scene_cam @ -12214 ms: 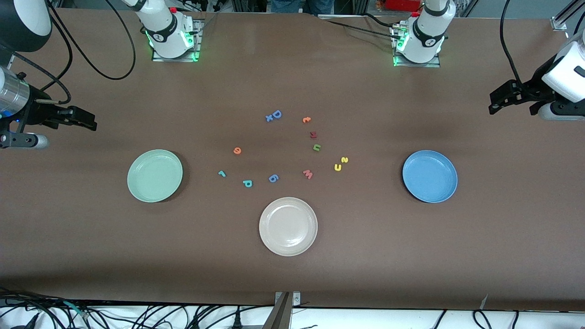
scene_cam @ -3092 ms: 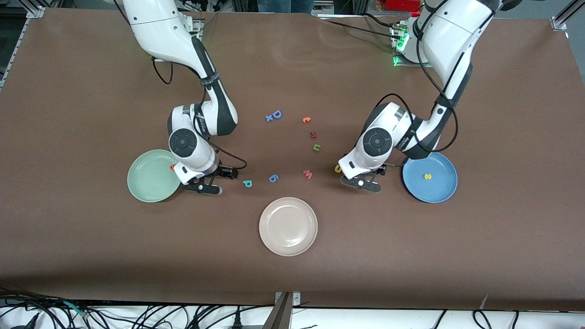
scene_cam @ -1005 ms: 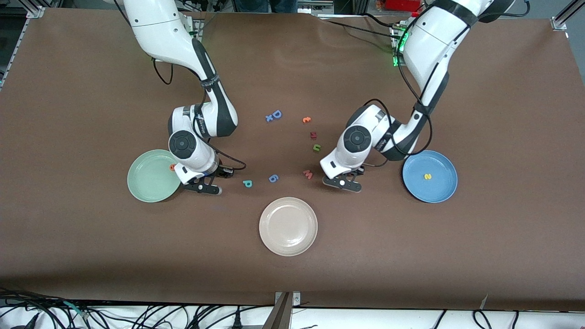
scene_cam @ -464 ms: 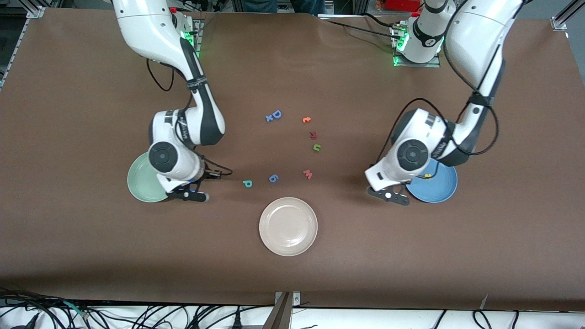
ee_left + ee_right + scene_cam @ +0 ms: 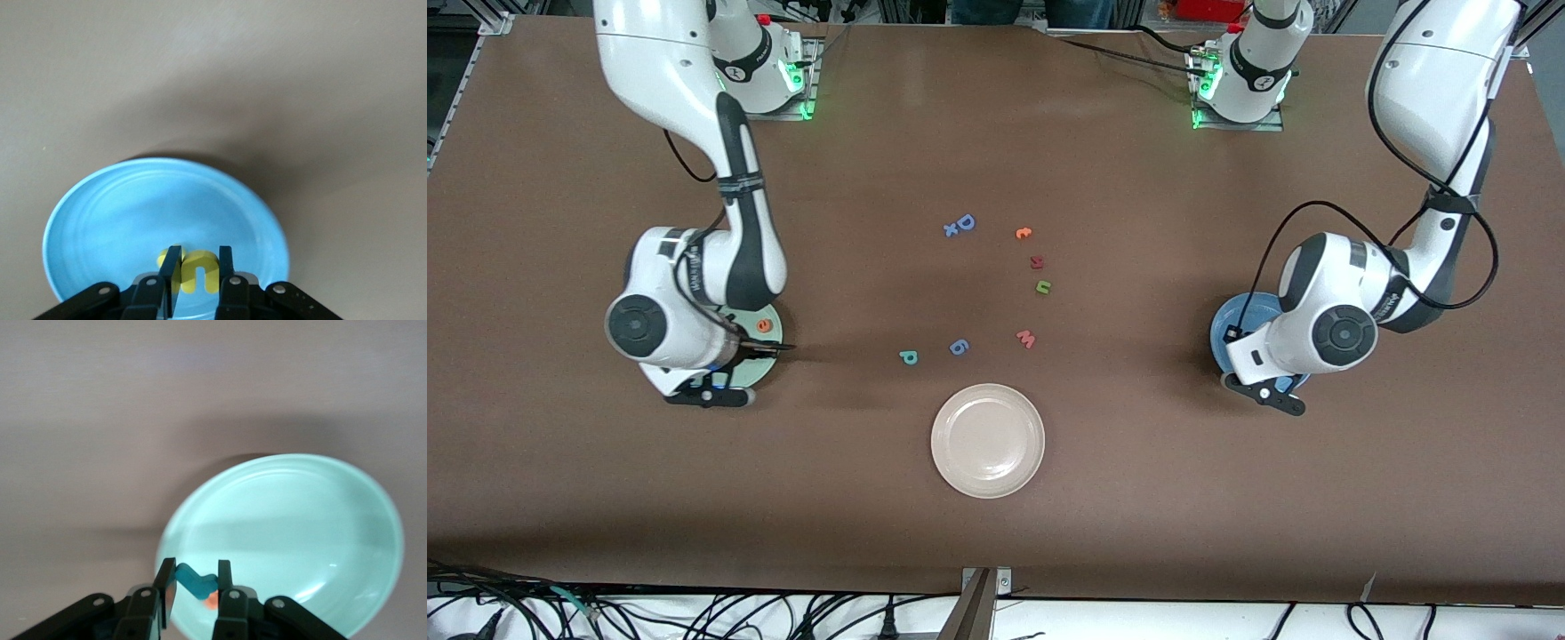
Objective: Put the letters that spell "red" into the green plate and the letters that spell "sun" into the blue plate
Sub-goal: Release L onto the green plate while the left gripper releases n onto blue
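left gripper [image 5: 198,277] over blue plate [image 5: 107,220] — pinching yellow "u" [image 5: 200,267] | right gripper [image 5: 193,590] over green plate [image 5: 300,533] — pinching teal "r" [image 5: 193,582] | orange "e" [image 5: 764,325] lies in green plate

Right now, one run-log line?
left hand: shut on yellow "u" letter, over round blue plate | right hand: shut on teal "r" letter, over mint-green plate

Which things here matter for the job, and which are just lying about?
Part of the job: green plate, orange "e" in it, teal "r" in the right end effector, teal "d"; blue plate, yellow "s" in it, yellow "u" in the left end effector, green "n".

Just lying about: cream plate, blue "D", blue "x", orange curled letter, dark red letter, pink "w", blue "6".
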You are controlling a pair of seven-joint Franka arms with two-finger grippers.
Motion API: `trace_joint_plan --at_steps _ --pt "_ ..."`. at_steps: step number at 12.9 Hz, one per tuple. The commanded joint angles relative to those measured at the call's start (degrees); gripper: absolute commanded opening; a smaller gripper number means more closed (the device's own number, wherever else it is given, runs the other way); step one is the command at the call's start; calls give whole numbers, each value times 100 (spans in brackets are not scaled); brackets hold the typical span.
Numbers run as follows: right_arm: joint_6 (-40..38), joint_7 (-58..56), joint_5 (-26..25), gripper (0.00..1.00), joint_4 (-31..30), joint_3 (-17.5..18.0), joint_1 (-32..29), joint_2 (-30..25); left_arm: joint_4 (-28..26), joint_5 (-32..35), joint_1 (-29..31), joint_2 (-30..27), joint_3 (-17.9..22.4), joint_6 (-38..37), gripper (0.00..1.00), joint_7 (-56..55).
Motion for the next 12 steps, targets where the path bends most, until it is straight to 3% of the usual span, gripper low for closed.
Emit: trace_joint_plan --at_steps 1,2,3,7,9,12 --pt "-99 -504 -49 47 64 13 -290 24 -75 92 64 41 -63 13 33 91" --pt "-108 -436 -40 87 55 13 -291 24 -75 92 64 59 -63 13 61 91" --pt "-108 -426 -14 100 55 22 -274 6 -66 83 64 77 -63 13 100 83" --pt "-108 134 39 100 64 144 -81 -20 -66 4 -49 7 -133 -48 100 13" --pt "-47 390 300 100 73 154 103 -20 -66 -5 -120 -55 -544 -144 100 -319" --pt "102 1013 680 100 73 154 472 23 -40 4 -208 -64 -1230 -233 100 -1741"
